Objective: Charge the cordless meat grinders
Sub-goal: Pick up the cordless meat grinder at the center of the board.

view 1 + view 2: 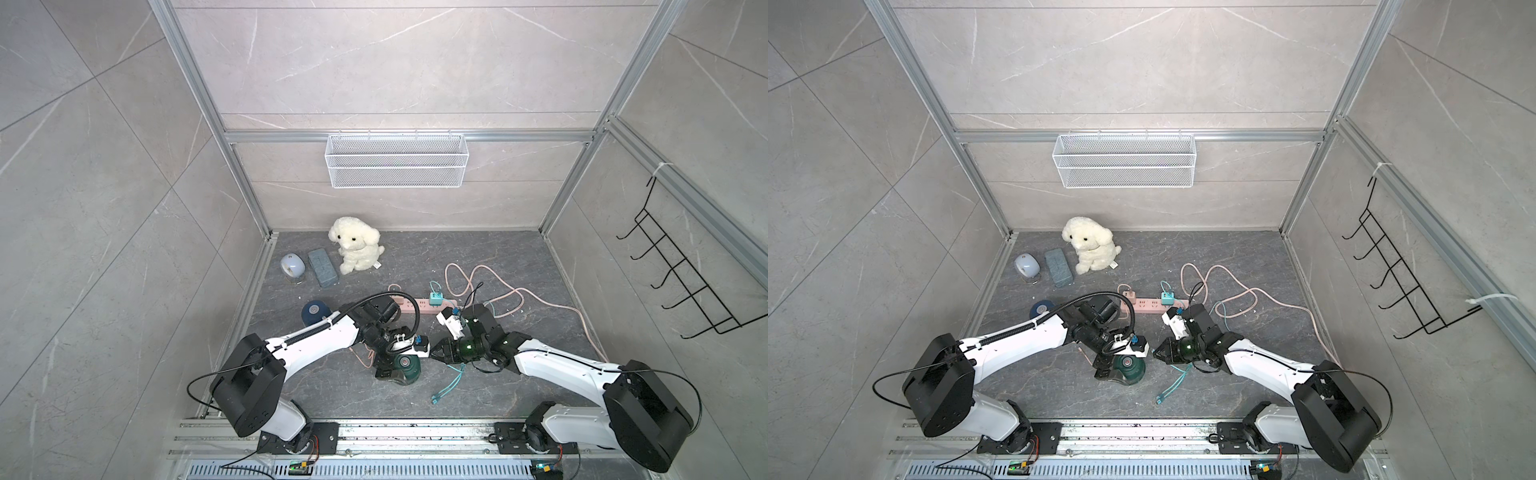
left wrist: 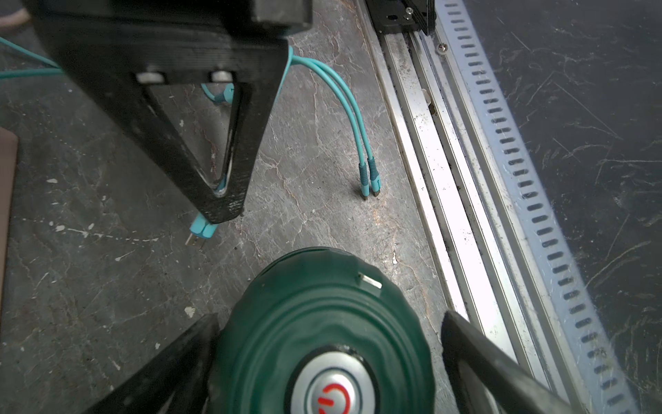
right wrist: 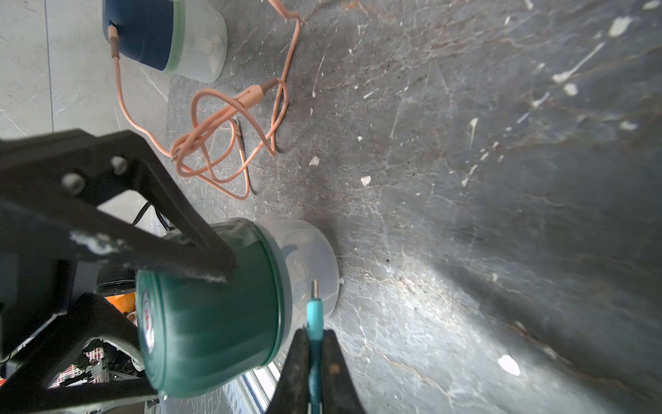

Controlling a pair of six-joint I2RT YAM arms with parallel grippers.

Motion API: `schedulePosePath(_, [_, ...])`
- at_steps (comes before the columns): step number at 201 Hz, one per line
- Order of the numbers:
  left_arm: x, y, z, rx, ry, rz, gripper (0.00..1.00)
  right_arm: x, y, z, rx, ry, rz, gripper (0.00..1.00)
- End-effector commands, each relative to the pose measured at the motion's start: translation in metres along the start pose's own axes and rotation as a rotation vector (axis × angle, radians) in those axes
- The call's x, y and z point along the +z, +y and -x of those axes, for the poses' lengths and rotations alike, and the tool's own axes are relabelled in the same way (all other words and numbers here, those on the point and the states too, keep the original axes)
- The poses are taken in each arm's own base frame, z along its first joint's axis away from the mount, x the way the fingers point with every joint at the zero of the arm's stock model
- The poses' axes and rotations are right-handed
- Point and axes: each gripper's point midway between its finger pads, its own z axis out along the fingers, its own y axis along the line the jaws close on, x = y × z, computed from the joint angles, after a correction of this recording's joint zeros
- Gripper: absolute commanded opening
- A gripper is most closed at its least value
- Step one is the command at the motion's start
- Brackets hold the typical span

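Note:
The dark green grinder (image 1: 405, 363) (image 1: 1128, 365) stands upright near the front of the floor, its silver power button facing up. My left gripper (image 2: 329, 319) straddles it from above, open, with a gap showing beside one finger (image 2: 465, 344). A small port (image 2: 369, 281) shows on its rim. My right gripper (image 3: 315, 333) (image 1: 432, 351) is shut on a teal cable plug (image 3: 315, 312), whose metal tip points at the grinder's clear cup (image 3: 308, 251). The navy blue grinder (image 1: 314, 312) (image 3: 143, 32) sits at the left with a pink cable (image 3: 114, 46) plugged into it.
A pink power strip (image 1: 419, 304) with a teal adapter (image 1: 436, 297) lies behind the arms, and pink cable loops (image 1: 498, 299) spread to the right. Two loose teal cable ends (image 2: 369, 179) lie by the front rail (image 1: 374, 432). A plush dog (image 1: 355, 245), a pale gadget (image 1: 292, 266) and a grey-blue box (image 1: 322, 267) sit at the back left.

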Motion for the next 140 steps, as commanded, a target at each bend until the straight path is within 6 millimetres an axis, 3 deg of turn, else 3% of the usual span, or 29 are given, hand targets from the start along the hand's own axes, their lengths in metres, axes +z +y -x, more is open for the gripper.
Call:
schedulePosePath(1, [0.002,0.002,0.001,-0.015,0.011,-0.008,0.92,-0.001,0.001,-0.003,-0.004,0.003,0.011,0.09])
schedulePosePath(34, [0.005,0.022,0.001,-0.069,0.006,0.075,0.75,-0.008,0.007,-0.006,-0.023,0.012,0.029,0.09])
schedulePosePath(53, [0.001,0.036,0.004,-0.087,-0.009,0.163,0.70,-0.014,0.014,-0.007,-0.036,0.010,0.067,0.09])
schedulePosePath(96, [-0.006,0.056,-0.011,-0.152,0.030,0.294,0.68,-0.023,0.035,-0.009,-0.091,0.023,0.190,0.08])
schedulePosePath(140, [-0.032,0.062,-0.013,-0.186,-0.034,0.344,0.66,-0.025,0.059,-0.001,-0.110,0.012,0.357,0.08])
